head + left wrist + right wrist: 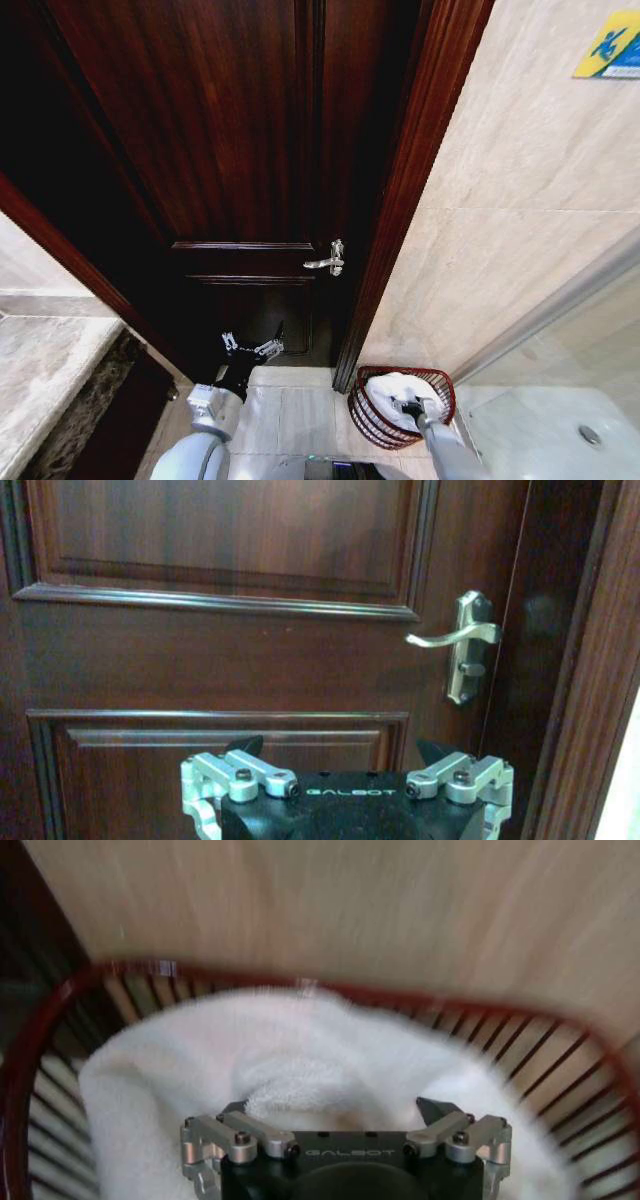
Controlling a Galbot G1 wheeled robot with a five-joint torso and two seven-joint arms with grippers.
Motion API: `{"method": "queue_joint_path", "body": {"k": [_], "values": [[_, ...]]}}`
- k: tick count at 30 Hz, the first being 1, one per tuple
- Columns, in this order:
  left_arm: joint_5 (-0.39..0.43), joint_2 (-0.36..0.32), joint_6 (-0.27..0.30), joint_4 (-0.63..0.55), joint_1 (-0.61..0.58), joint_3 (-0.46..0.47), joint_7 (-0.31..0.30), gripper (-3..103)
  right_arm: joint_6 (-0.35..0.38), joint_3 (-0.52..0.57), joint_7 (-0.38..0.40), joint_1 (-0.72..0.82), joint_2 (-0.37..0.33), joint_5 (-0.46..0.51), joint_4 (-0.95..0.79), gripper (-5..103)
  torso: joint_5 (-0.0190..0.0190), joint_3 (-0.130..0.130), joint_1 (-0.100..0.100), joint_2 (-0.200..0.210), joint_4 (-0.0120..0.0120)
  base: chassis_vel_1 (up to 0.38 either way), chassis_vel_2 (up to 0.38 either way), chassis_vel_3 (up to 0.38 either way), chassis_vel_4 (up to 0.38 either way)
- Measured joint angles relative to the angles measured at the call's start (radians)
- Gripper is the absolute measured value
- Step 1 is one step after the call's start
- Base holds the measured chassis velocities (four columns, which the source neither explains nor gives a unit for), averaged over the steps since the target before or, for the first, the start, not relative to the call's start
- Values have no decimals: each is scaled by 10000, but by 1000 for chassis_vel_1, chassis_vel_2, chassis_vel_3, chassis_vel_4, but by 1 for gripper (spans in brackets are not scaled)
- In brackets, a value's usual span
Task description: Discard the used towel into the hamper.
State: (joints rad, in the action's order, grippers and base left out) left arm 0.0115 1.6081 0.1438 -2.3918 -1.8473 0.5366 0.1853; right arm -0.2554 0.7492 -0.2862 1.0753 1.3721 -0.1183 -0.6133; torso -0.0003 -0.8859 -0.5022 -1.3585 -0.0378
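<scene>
One hamper (402, 406), one white towel (392, 388) lying inside it. Right gripper (411, 406) is hovering over the towel, fingers spread, gripping nothing. Left gripper (251, 349) is waiting open by the door (230, 150).

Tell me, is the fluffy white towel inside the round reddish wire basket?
Yes, inside. The fluffy white towel sits within the round reddish wire basket's rim, with the right pincer above it.
</scene>
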Motion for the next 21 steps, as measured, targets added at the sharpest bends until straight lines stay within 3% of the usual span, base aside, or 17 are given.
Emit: {"method": "queue_joint_path", "body": {"k": [1,8,9,10,12,21], "values": [[0,0,0,0,0,0,0,100,0,0,0,0,0,0,0,100,0,0,0,0,0,0,0,0,0],[0,1,0,0,0,0,0,100,-324,-161,91,3333,-72,1594,-5017,100,8,1,0,0,1,0,0,0,0],[0,1,0,0,0,0,0,100,-324,-161,91,3333,-72,1594,-5017,100,8,1,0,0,1,0,0,0,0],[0,0,0,0,0,0,0,100,-330,-119,137,3944,37,1996,-5998,100,-6,1,1,-1,1,0,0,0,0],[0,0,0,0,-1,-1,1,100,-497,-30,186,4796,272,2623,-7477,100,7,1,1,0,-1,0,0,0,0],[0,0,0,0,0,0,0,100,-1070,-138,99,7243,855,4394,-11516,100,-1,1,1,-1,4,0,0,0,0]]}}
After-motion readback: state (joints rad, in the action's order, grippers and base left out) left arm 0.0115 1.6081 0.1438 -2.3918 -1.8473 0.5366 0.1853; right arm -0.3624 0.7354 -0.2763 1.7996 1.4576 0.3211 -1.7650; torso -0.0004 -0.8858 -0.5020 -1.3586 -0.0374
